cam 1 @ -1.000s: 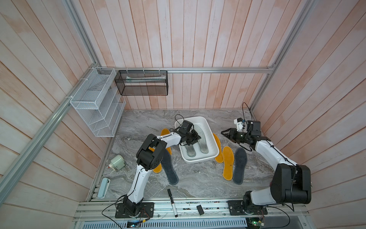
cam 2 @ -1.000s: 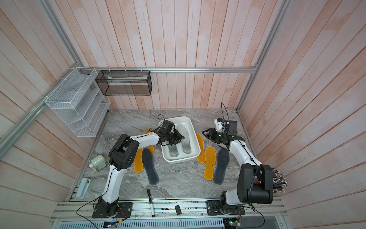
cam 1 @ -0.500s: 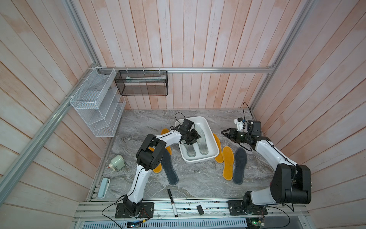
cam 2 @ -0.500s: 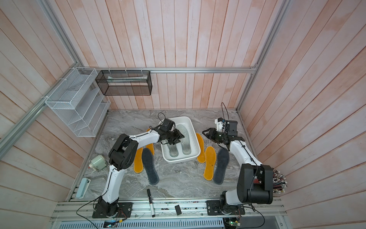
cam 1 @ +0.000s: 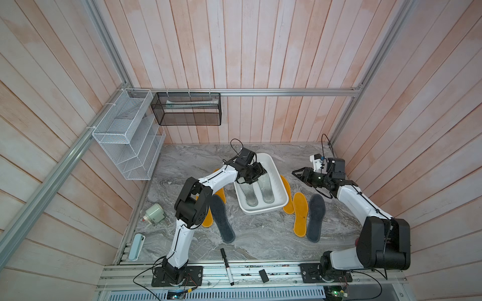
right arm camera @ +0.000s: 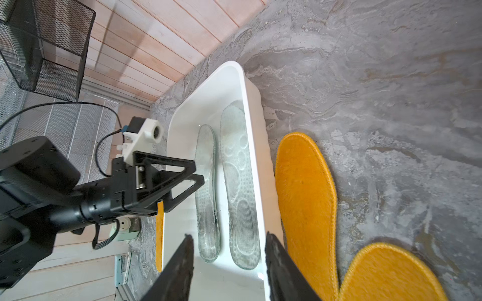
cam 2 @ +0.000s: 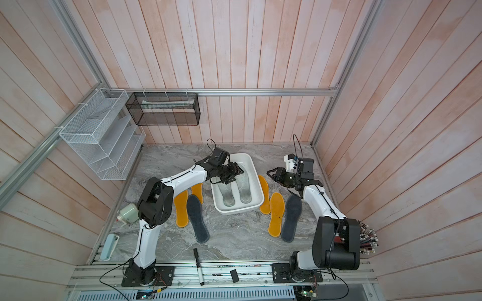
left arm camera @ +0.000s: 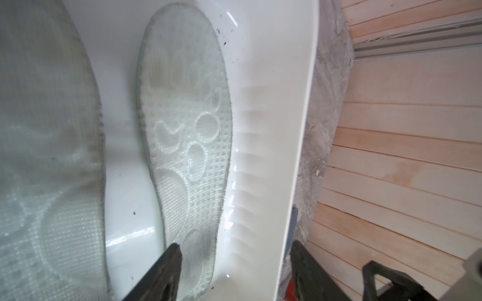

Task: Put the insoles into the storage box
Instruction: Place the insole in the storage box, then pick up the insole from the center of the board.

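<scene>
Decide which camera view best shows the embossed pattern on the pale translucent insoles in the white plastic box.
Left wrist view: one pale translucent insole fills the frame, embossing sharp. The right wrist view shows both, smaller and slanted; in both top views they are tiny.

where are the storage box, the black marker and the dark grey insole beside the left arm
storage box [cam 1: 263, 210]: in a top view, on its near end wall
black marker [cam 1: 226, 265]: in a top view, mid barrel
dark grey insole [cam 1: 221, 221]: in a top view, on its middle
</scene>
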Controlling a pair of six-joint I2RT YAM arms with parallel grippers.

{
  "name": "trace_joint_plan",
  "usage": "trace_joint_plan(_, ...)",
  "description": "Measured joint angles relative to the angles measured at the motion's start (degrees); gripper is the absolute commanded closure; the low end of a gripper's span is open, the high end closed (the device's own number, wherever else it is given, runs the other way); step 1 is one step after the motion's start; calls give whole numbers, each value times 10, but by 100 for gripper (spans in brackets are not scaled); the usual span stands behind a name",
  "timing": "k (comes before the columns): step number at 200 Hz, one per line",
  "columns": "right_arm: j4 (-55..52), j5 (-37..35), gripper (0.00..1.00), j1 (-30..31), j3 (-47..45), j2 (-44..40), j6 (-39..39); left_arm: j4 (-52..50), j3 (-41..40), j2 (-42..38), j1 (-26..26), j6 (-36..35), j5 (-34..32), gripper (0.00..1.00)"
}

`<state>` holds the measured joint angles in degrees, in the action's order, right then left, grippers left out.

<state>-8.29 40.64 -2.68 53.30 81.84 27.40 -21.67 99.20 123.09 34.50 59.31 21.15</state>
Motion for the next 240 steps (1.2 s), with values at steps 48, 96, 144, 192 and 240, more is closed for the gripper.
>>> trace_joint_plan(48, -5, 0, 53, -13, 15, 1, -10, -13, -24, -100, -5, -37, -37, 27)
trace_joint_plan(96, -8, -1, 53, -16, 33, 9, -21, 8, -186, -242, -48, -26, -92, 23)
trace_joint_plan(144, -28, -6, 52, -17, 54, 33, -26, 1, -336, -324, -113, 9, -131, 18)
trace_joint_plan(192, -57, -26, 51, -17, 82, 46, -41, 0, -379, -354, -164, 25, -126, 16)
trace_joint_plan(240, -120, -67, 50, -17, 82, 46, -78, 3, -371, -331, -200, 13, -102, 13)
